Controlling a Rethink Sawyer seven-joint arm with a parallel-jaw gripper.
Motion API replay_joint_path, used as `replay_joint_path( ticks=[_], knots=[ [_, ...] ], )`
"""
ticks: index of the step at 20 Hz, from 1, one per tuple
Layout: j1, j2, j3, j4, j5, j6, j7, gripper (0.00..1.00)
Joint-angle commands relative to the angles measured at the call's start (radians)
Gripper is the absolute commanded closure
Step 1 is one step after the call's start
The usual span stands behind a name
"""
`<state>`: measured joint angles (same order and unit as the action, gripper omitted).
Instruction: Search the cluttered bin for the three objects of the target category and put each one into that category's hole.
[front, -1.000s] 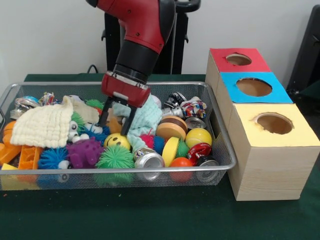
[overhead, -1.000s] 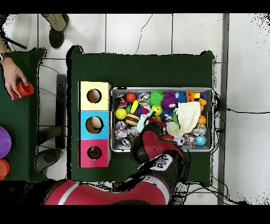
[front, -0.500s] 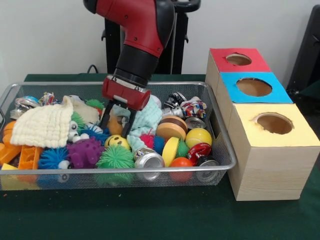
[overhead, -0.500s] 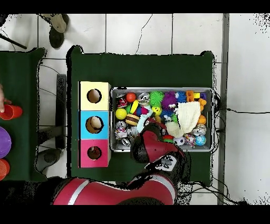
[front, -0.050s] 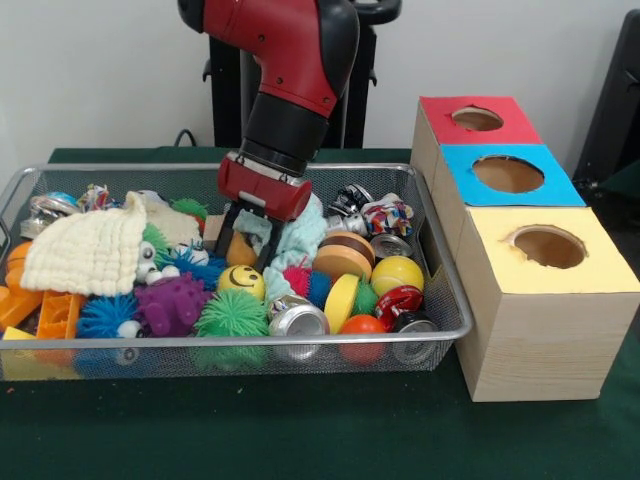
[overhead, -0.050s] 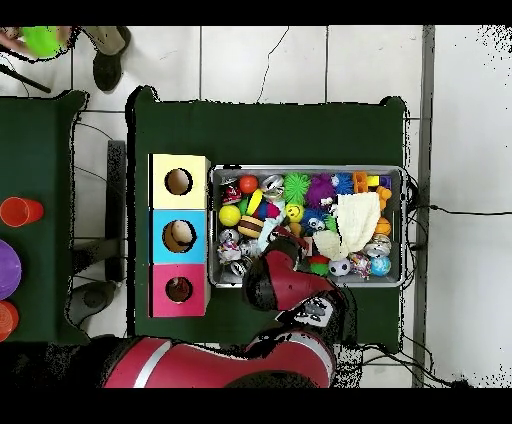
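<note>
Over the wire bin, the gripper is hanging with fingers spread and empty astride an orange ball, but closing squarely could snag the mint cloth.

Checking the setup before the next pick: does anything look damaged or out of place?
The silver can at the bin's front lies on its side and looks dented. The cream cloth is draped over toys. Nothing has spilled outside.
</note>
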<state>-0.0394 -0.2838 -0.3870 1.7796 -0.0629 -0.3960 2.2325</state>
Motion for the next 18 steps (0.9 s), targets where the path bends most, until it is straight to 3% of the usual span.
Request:
replay_joint_path(
  ticks=[1, 5, 6, 18],
  knots=[
    [-0.032, 0.092, 0.162, 0.074, 0.063, 0.083, 0.198, 0.0],
    [-0.034, 0.092, 0.166, 0.077, 0.057, 0.06, 0.195, 0.0],
    [-0.034, 0.092, 0.166, 0.076, 0.054, 0.064, 0.189, 1.0],
    [-0.014, 0.102, 0.149, 0.078, 0.063, 0.025, 0.184, 1.0]
  ],
)
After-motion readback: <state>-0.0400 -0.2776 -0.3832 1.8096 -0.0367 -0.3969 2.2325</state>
